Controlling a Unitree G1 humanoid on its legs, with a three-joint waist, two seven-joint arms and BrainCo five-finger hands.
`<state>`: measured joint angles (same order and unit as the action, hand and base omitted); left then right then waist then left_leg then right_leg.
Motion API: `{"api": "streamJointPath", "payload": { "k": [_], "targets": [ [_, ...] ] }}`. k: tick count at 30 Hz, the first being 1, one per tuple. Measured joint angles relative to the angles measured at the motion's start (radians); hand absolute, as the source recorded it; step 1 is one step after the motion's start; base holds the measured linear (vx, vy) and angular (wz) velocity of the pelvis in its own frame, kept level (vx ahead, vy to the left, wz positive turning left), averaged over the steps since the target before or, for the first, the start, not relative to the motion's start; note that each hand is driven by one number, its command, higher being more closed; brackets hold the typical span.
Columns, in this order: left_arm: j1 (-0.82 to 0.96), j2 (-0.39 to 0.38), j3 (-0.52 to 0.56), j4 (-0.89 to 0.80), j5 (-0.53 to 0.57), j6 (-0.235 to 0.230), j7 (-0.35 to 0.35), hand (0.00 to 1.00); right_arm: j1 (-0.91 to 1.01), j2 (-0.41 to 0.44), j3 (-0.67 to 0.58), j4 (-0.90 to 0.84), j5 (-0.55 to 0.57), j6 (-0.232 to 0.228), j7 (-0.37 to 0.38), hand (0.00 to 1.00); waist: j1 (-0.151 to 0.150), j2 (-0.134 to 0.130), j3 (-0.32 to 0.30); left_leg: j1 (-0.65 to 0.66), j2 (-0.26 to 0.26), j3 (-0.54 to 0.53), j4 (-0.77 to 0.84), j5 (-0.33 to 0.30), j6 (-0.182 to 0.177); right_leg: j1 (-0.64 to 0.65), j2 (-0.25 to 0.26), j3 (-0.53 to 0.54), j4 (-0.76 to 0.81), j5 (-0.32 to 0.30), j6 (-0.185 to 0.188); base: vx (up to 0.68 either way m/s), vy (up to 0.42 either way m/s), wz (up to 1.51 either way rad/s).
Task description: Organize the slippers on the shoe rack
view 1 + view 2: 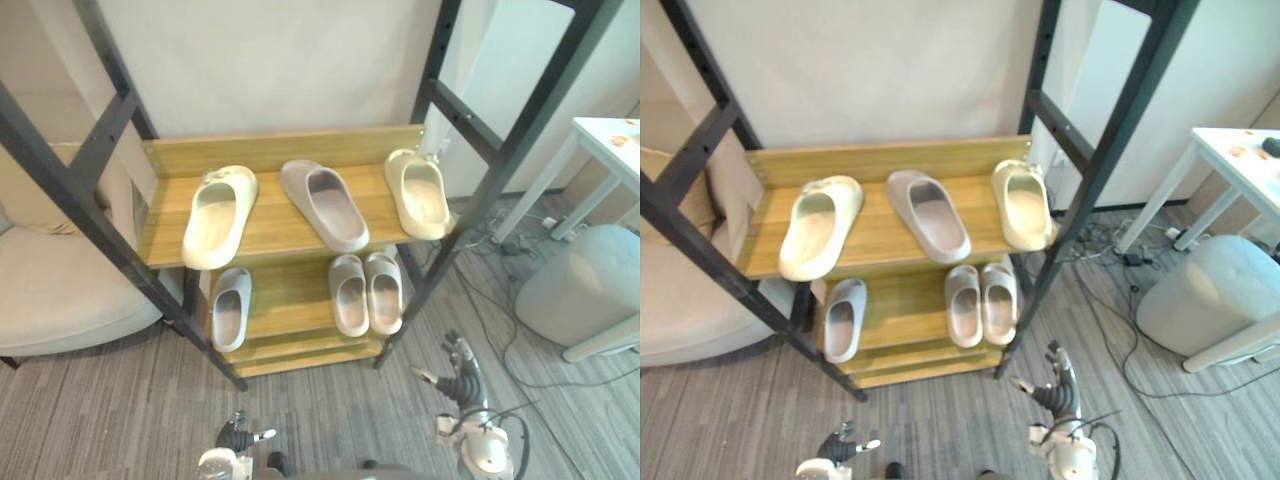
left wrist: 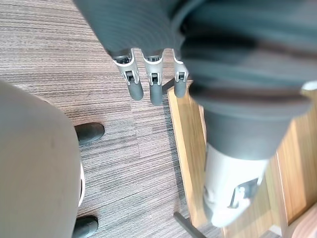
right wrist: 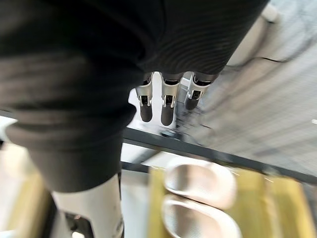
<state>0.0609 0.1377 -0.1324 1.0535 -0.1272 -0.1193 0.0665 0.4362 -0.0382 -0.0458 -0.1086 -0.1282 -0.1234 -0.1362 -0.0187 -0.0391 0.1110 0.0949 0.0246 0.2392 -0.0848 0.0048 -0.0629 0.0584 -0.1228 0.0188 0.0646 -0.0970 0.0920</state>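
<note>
On the rack, slippers lie front-to-back, maybe toe-rearward; left robot hand, right robot hand open, empty.

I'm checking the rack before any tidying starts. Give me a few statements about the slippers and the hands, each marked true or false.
1. The upper shelf holds three slippers. True.
2. The middle slipper matches its neighbours in colour. False: it is greyer, while the left slipper and the right slipper are cream.
3. The lower shelf holds a side-by-side pair and a single slipper set apart. True.
4. The right hand grips a slipper. False: it is open and empty, low in front of the rack.
5. The left hand rests on the upper shelf. False: it is open and empty, low over the floor.
</note>
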Motion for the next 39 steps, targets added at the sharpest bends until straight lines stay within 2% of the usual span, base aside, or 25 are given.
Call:
{"api": "streamJointPath", "payload": {
  "k": [8,10,15,25,32,39],
  "targets": [
    [0.002,-0.003,-0.037,0.002,0.010,-0.003,-0.005,0.00,-0.049,-0.007,-0.008,-0.192,-0.069,-0.047,0.000,0.00,0.001,0.018,-0.022,-0.005,-0.001,0.007,0.021,-0.008,0.016,-0.003,0.004,0.023,-0.002,0.004,0.001,0.04,0.000,-0.08],
    [-0.001,-0.004,-0.047,-0.001,0.011,-0.003,-0.010,0.00,-0.101,-0.036,0.018,-0.221,-0.070,-0.057,0.000,0.00,0.001,0.017,-0.024,-0.005,-0.001,0.005,0.021,-0.011,0.017,-0.003,0.002,0.023,-0.001,0.004,0.002,0.00,0.000,0.00],
    [-0.001,-0.005,-0.053,-0.002,0.031,-0.003,-0.014,0.00,-0.211,-0.090,0.057,-0.233,-0.070,-0.071,0.000,0.00,0.006,0.011,-0.037,-0.007,-0.008,-0.008,0.020,-0.012,0.018,-0.001,-0.005,0.014,0.001,0.000,0.007,-0.01,-0.005,0.07],
    [0.000,-0.007,-0.051,-0.003,0.047,-0.003,-0.032,0.00,-0.388,-0.177,0.060,-0.234,-0.066,-0.082,0.000,0.00,0.009,0.006,-0.049,-0.007,-0.025,-0.064,-0.017,0.014,0.038,0.013,-0.023,-0.039,0.002,-0.005,0.014,-0.02,-0.008,0.17],
    [0.001,-0.005,-0.050,-0.003,0.047,-0.003,-0.036,0.00,-0.520,-0.259,0.059,-0.209,-0.004,-0.082,0.001,0.00,0.010,0.004,-0.050,-0.009,-0.028,-0.085,-0.019,0.023,0.039,0.021,-0.026,-0.059,0.002,-0.005,0.014,-0.03,-0.017,0.09],
    [-0.001,-0.001,-0.050,-0.005,0.047,-0.004,-0.053,0.00,-0.715,-0.323,0.060,0.011,0.018,-0.064,0.000,0.00,0.019,-0.002,-0.050,-0.026,-0.038,-0.113,-0.019,0.035,0.041,0.024,-0.027,-0.085,-0.010,-0.003,0.014,-0.04,-0.012,0.11]
  ]
}}
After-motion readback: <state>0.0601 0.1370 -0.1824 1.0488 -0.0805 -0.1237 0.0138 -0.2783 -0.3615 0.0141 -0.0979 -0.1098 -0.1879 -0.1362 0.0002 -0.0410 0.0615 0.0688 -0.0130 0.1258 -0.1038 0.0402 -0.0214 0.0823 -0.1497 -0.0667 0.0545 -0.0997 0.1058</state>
